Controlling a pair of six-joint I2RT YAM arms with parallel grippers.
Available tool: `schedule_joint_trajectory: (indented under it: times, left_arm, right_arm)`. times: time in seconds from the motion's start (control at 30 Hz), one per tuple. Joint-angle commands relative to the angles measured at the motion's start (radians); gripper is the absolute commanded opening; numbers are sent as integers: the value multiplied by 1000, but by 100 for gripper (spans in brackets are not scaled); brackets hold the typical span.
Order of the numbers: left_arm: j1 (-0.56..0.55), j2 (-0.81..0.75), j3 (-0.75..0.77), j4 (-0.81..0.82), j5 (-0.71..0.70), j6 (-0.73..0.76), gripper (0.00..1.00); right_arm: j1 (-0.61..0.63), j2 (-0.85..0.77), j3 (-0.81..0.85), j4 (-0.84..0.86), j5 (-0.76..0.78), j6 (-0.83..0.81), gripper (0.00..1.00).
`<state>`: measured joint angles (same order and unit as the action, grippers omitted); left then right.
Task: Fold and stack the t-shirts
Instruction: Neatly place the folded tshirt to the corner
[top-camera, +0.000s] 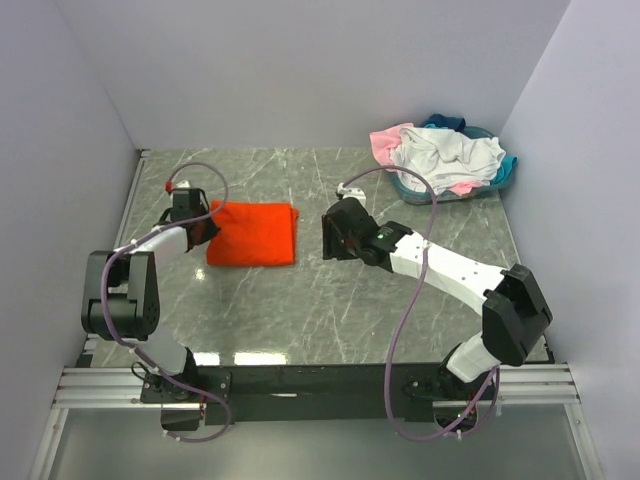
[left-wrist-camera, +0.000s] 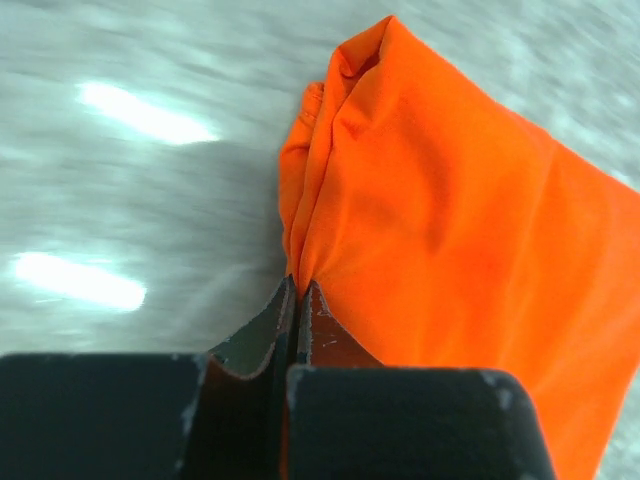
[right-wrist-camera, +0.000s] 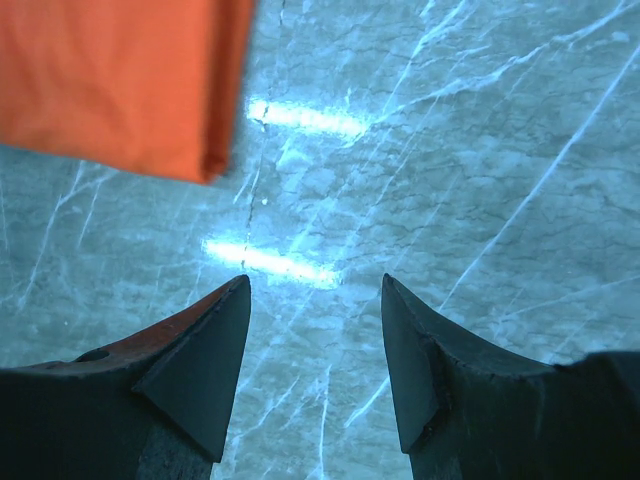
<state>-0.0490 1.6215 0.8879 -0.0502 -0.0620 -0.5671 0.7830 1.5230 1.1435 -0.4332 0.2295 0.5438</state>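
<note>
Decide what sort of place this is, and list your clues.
Probably a robotics lab test cell, not a home: left arm and right arm bolted to a marble-look table, plain white walls boxing it in, and t-shirts heaped in a basket.

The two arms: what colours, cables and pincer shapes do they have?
The left arm and right arm have black joints and white link shells. A thin mauve cable loops along each. The right pincer has two dark, pointed, wedge-shaped fingers; the left pincer is dark too, with chipped edges.

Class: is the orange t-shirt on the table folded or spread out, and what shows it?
Folded: the orange t-shirt lies as a compact rectangle, no sleeves showing, with a doubled edge in the right wrist view.
</note>
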Motion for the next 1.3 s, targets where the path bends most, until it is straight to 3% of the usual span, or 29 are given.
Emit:
schedule_joint_trajectory:
  times: [0.0,0.6,1.27]
  left_arm:
    - [72,-46,46,-62,-99,61,0]
    - [406,-17,82,-27,-165,111,0]
    - [498,29,157,-23,-214,92,1]
  right_arm:
    - [-16,-50,18,-7,31,-19,62]
    - [-87,-119,28,5,-15,-82,63]
    - [-90,-95,-10,8,-27,-88,63]
